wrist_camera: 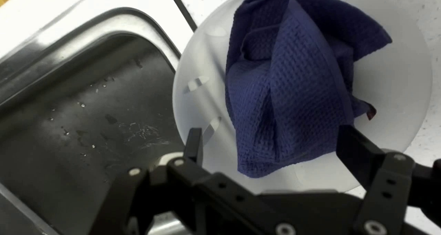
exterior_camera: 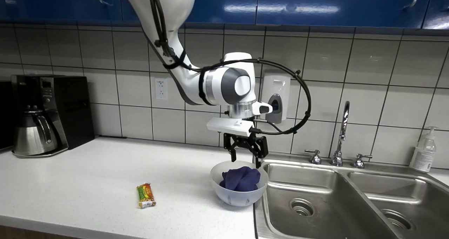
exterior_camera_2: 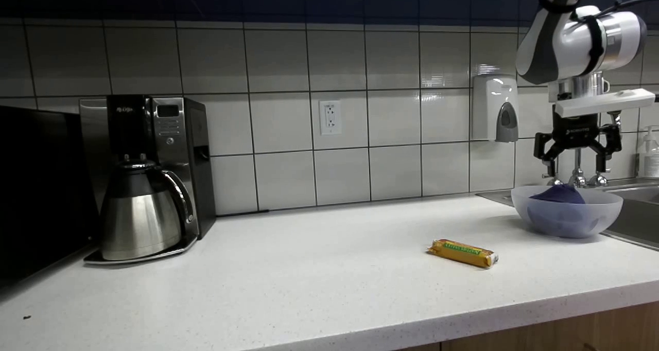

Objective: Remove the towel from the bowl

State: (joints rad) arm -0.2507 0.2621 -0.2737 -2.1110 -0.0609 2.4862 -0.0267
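1. End effector (wrist_camera: 271, 143): jaws stand wide apart, nothing held.
2. Towel (wrist_camera: 303, 93): heaped inside bowl (wrist_camera: 396, 87), upper part of wrist view, right of centre.
3. Advisable: centre over towel, descend inside bowl, pinch towel only, lift straight up.

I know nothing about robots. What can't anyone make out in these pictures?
Bowl: its middle, hidden by the towel in the wrist view.
Red bit at the towel's edge: too small to identify, wrist view.
Pump bottle: its print, too small to read in both exterior views.
Arm: upper end, cut off by the top edge in both exterior views.
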